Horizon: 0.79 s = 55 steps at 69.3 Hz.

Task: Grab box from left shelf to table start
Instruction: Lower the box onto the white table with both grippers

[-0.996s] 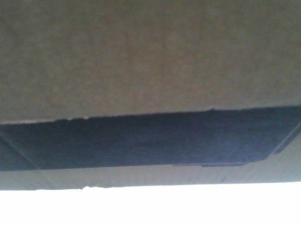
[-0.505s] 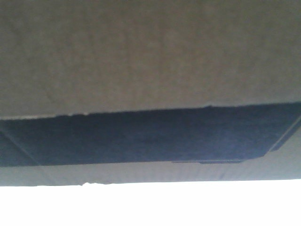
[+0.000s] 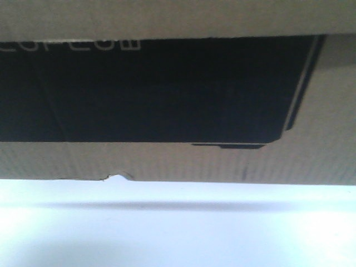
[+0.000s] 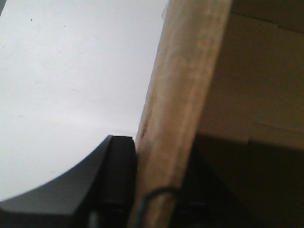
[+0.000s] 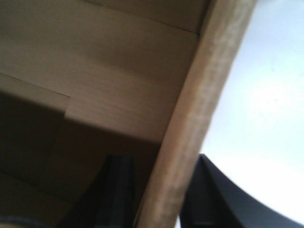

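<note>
The box (image 3: 178,161) fills the upper part of the front view: brown cardboard with a wide black panel, thin white outline and white lettering at top left. Its bottom edge hangs above a white surface (image 3: 178,233). My left gripper (image 4: 156,190) is shut on the box's left wall edge (image 4: 185,95), one finger outside (image 4: 116,175) and one inside. My right gripper (image 5: 159,199) is shut on the box's right wall edge (image 5: 199,109), one finger inside (image 5: 116,190) and one outside. The left shelf is out of view.
A white tabletop shows below the box in the front view and beside the box in both wrist views (image 4: 71,85) (image 5: 266,118). The box casts a shadow band on it (image 3: 167,204).
The box has tilted and shifted in the front view: its black panel now sits higher and larger, with lettering showing. More white surface shows beneath it.
</note>
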Tool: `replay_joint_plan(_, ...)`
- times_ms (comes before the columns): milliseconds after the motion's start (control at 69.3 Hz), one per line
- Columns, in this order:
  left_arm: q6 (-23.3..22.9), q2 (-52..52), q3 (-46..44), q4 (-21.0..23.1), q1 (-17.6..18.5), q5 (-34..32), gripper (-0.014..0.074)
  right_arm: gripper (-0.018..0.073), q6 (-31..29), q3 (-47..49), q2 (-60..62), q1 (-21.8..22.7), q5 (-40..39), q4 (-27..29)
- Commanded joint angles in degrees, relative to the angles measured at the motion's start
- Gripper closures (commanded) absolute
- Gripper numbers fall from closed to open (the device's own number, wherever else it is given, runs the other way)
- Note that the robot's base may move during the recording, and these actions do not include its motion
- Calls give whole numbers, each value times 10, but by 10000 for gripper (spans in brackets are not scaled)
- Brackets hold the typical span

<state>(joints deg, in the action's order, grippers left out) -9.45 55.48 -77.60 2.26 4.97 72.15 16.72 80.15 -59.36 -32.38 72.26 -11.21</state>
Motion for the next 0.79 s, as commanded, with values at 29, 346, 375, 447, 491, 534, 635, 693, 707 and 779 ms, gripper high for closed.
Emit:
replay_joint_plan(29,47,34,-32,60,12,11,689,501,-11,25,-39,0,10,4)
replay_joint_plan(346,73,137,-32,45,12,-13,689,501,-11,25,-139,1,-15,4)
replay_joint_plan(375,73,144,-32,45,12,-18,689,501,-11,25,-145,1,-18,4)
replay_joint_plan(447,73,161,-32,45,12,-30,689,501,-11,25,-165,1,-28,4)
replay_joint_plan(491,73,168,-32,45,12,-37,689,501,-11,25,-176,1,-35,4)
replay_joint_plan(534,73,178,-32,45,12,-43,689,501,-11,25,-185,1,-40,4)
replay_joint_plan(635,73,195,-32,45,12,-50,689,501,-11,25,-201,1,-45,4)
replay_joint_plan(693,73,204,-32,45,12,-52,689,501,-11,25,-206,1,-46,3)
replay_joint_plan(707,73,207,-32,45,12,-52,689,501,-11,25,-207,1,-46,3)
replay_joint_plan(779,75,219,-32,45,12,-52,685,501,-11,25,-208,1,-50,2)
